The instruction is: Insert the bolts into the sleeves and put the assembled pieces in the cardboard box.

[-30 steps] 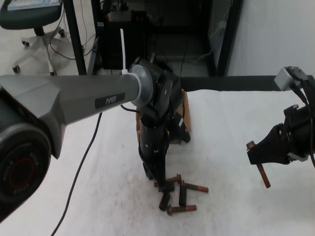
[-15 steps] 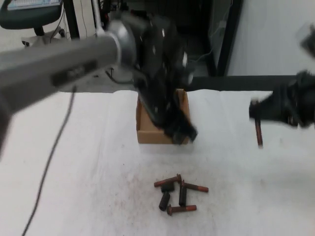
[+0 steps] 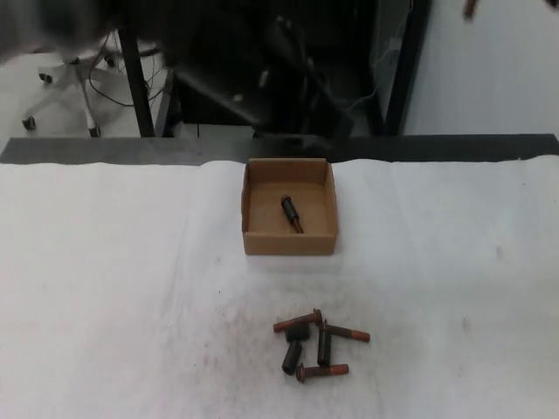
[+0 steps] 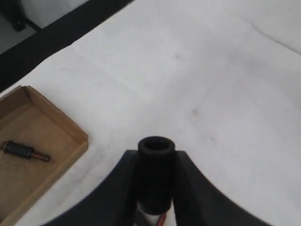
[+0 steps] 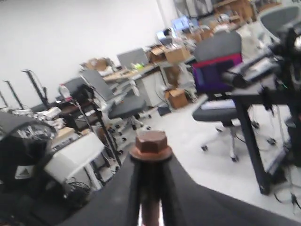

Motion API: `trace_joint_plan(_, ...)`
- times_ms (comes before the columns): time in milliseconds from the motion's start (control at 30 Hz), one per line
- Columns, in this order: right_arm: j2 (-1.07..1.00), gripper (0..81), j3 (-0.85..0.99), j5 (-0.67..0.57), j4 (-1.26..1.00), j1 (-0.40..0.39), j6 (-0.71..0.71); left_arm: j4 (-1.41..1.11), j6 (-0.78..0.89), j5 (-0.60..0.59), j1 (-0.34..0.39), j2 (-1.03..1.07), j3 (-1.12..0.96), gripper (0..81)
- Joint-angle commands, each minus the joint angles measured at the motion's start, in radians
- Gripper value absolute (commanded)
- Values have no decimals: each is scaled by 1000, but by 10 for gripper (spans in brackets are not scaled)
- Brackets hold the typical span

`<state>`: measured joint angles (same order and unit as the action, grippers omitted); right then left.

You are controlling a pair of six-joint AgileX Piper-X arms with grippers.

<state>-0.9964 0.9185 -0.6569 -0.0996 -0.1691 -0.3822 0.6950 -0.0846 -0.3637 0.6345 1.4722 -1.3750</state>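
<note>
Your left gripper [image 4: 155, 157] is clamped on a black sleeve [image 4: 155, 178]. The sleeve stands upright between the two fingers, and you can look into its open end. Below it lies the white cloth [image 4: 225, 84] of the bench, and the cardboard box [image 4: 61, 126] is near.

Your right gripper [image 5: 151, 162] is closed on a copper-coloured bolt [image 5: 150, 142]. The shank sits between the fingers and the hexagon head stands above the fingertips. Behind it you see the room, with an office chair [image 5: 221, 75].

From the high view, the cardboard box [image 3: 288, 245] stands on the white cloth [image 3: 131, 305] at the far side of the bench, toward 12 o'clock. One assembled piece [image 3: 291, 212] lies inside it, about in the middle of the floor, with the dark end toward 11 o'clock and the copper tip toward 5 o'clock.

At 6 o'clock from the box, apart from it, the loose parts lie in a small group. There are three loose bolts [image 3: 348, 333] and some dark loose sleeves [image 3: 292, 357], close together and partly touching.
</note>
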Motion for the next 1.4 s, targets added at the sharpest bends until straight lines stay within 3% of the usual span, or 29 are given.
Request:
trace_joint_plan(0, 10, 8, 5, 42, -126, -100, -41, -285, 101, -20, -6, -195, 234, 3)
trace_joint_plan(100, 6, 8, 5, 117, -130, -182, -45, -607, 198, -20, -6, -345, 449, 3)
trace_joint_plan(233, -16, 8, 5, 129, -130, -287, -45, -1115, 329, -19, -19, -477, 707, 3)
trace_joint_plan(333, -52, 8, 5, 155, -130, -366, -7, -1321, 388, -21, -42, -511, 840, 3)
trace_joint_plan(567, -152, 8, 5, 214, -196, -477, 80, -1259, 263, -223, -93, -466, 929, 3)
trace_joint_plan(767, -206, 8, 5, 204, -252, -488, 166, -1259, 228, -310, -117, -436, 935, 3)
trace_joint_plan(933, -210, 8, 5, 146, -256, -495, 310, -1259, 219, -323, -118, -436, 936, 3)
trace_joint_plan(1367, -210, 8, 3, 103, -196, -496, 315, -1259, 219, -356, -121, -436, 936, 3)
